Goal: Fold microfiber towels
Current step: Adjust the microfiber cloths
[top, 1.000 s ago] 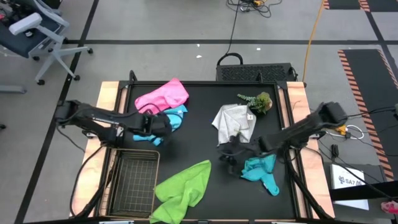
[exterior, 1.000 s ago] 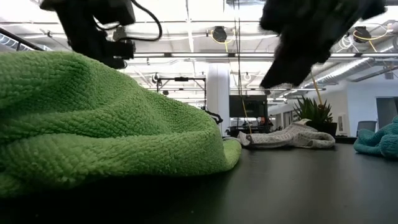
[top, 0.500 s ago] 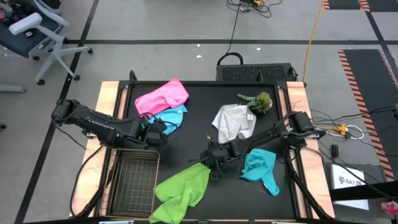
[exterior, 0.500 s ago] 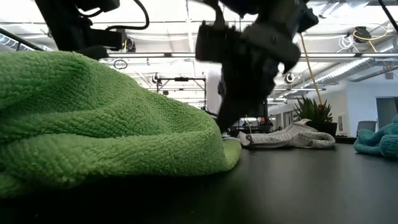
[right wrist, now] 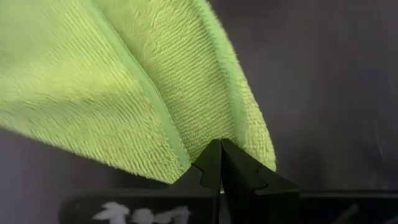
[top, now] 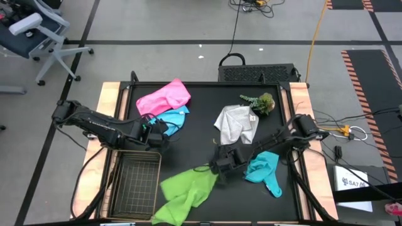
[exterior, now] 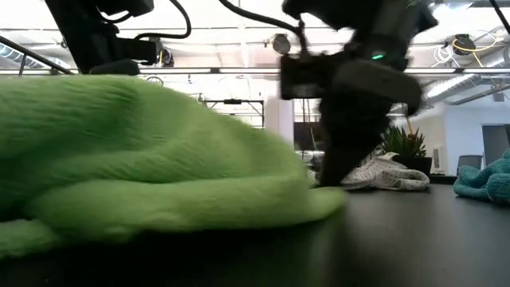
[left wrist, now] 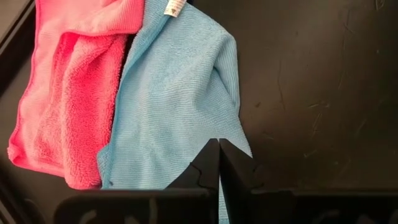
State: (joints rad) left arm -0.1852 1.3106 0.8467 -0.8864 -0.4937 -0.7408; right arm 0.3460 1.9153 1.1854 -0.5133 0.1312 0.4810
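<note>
The lime green towel [top: 185,188] lies crumpled at the table's near middle and fills the low view's left [exterior: 135,167]. My right gripper [top: 215,168] is shut on its far right corner. The pink towel [top: 164,96] and the light blue towel [top: 176,117] lie overlapping at the far left. My left gripper [top: 164,130] is shut, over the blue towel's near end [left wrist: 186,124]. The grey-white towel [top: 237,122] lies at centre right. The teal towel [top: 262,169] lies bunched at the near right. My right gripper pinches the lime green towel's far right corner [right wrist: 208,127] between its two fingers. A hemmed edge [right wrist: 155,118] and the layer beside it run into the tips. The fingers come from the table's right, slanting down. The rest of the towel lies on the table. My left gripper's shut fingers [left wrist: 208,163] are over the light blue towel's near end; I cannot tell whether they touch it.
A wire mesh basket [top: 135,182] stands at the near left, beside the green towel. A small potted plant [top: 260,102] lies at the far right, next to the grey-white towel. Bare black table shows between the towels in the middle [top: 201,135].
My right gripper has gone from beside the teal towel down to the green towel's far right corner. That corner has then slid a little toward the right and near edges. My left gripper has drawn back slightly toward the left edge.
</note>
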